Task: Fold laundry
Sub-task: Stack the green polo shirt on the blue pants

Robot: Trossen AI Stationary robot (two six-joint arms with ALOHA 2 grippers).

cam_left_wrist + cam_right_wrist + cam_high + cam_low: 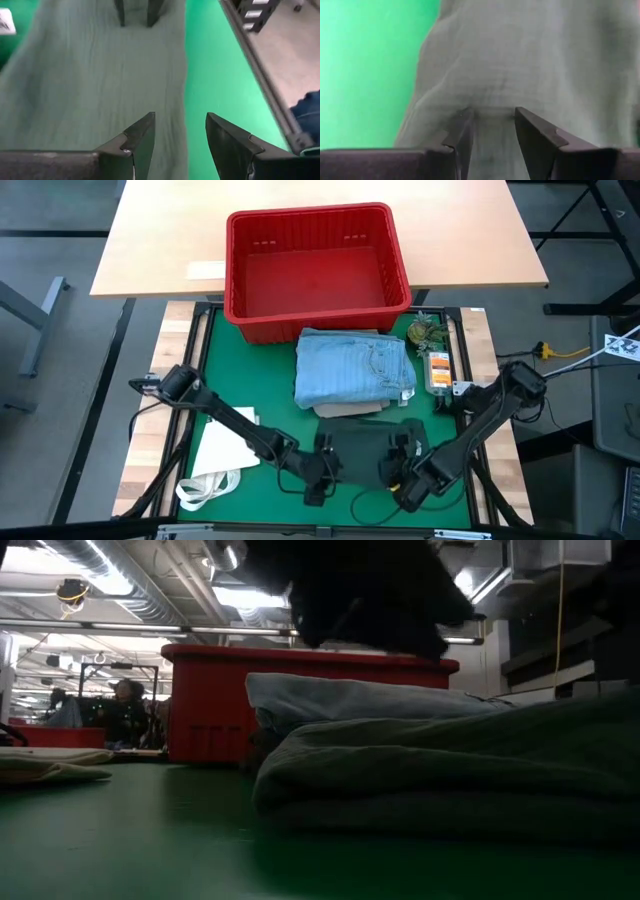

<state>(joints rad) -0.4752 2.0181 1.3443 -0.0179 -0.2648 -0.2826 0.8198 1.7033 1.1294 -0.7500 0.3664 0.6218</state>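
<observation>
In the high view you can't see the left and right sides of the dark green-grey piece point(362, 448) because both arms cover them, the beige piece point(348, 409) shows only as a sliver beneath the light blue piece point(352, 366), and the low view's top edge crops the arms.

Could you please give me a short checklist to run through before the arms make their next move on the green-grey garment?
1. Left end effector open over the green-grey garment: ok.
2. Right end effector open, fingers down at the cloth: ok.
3. Cloth actually gripped by either one: no.
4. Folded light blue jeans lie clear of both arms: ok.
5. Red basket empty and out of the way: ok.
6. White tote bag apart from the garment: ok.
</observation>
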